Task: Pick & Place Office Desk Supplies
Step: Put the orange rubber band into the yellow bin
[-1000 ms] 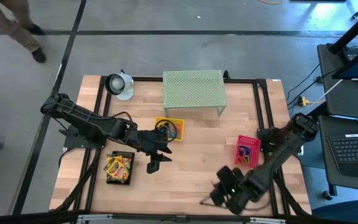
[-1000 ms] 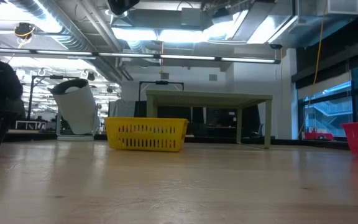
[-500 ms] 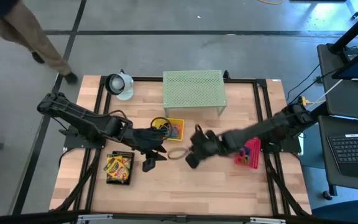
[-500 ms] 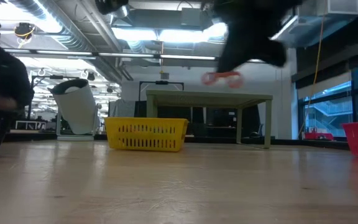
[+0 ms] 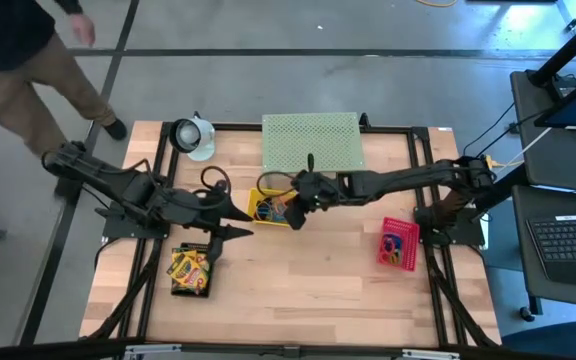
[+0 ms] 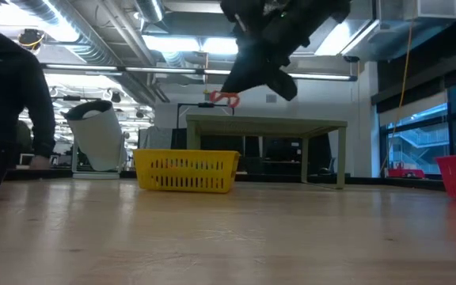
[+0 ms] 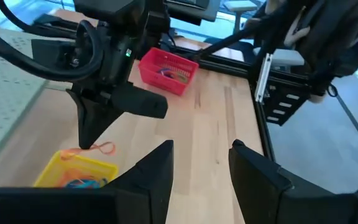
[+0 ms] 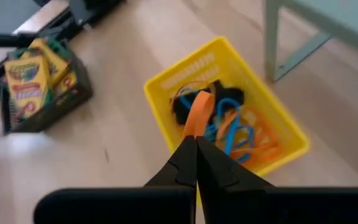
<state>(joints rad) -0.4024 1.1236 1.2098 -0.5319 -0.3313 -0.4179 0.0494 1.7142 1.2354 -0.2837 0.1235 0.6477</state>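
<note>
Right tool (image 8: 196, 140) pinched shut on an orange loop (image 8: 196, 115), hanging just above the yellow tray (image 8: 166, 84). Left tool (image 7: 201, 165) parted, holding nothing, crayon boxes (image 5: 190, 268) just beside it.

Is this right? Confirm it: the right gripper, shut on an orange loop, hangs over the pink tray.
Wrong tray. The right gripper, shut on the orange loop, hangs over the yellow tray, as the right wrist view shows; the pink tray sits apart, nearer the right arm's base.
</note>
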